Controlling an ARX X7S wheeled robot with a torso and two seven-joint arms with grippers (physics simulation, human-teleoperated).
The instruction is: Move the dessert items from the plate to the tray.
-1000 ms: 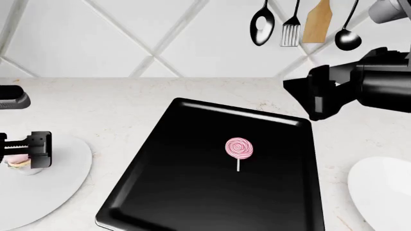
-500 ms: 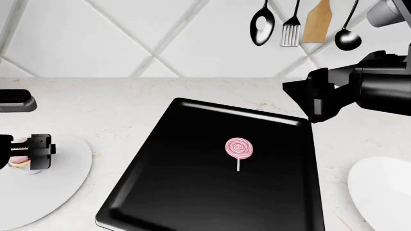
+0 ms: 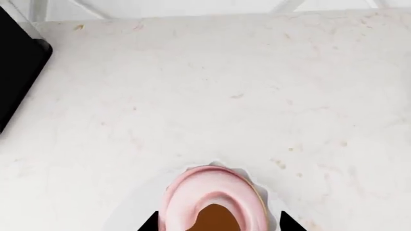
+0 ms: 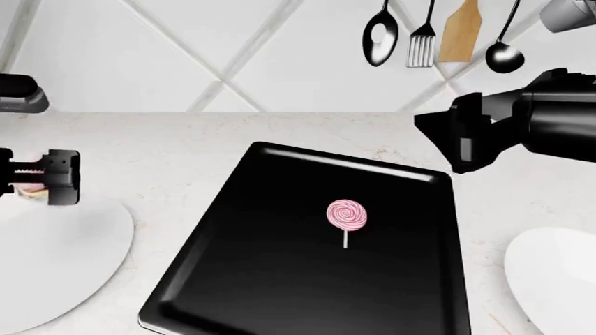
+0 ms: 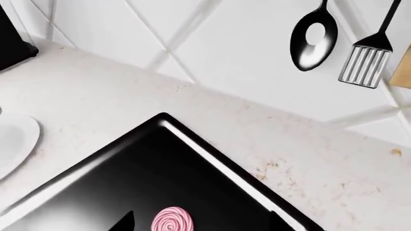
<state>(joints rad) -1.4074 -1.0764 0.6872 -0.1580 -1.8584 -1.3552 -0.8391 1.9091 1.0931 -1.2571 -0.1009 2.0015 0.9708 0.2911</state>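
Marble counter (image 4: 186,143) — lollipop (image 4: 347,216) on tray (image 4: 279,279), cupcake (image 3: 214,204) gripped.

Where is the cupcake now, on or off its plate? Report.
Off: the left gripper holds the cupcake above the white plate.

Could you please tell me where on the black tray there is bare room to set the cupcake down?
The tray is bare nearly everywhere. Only the lollipop lies near its middle. The widest free patch lies between the lollipop and the tray's rim facing the left plate, nearest the left pincer holding the cupcake. The strip beside the right pincer is also bare.
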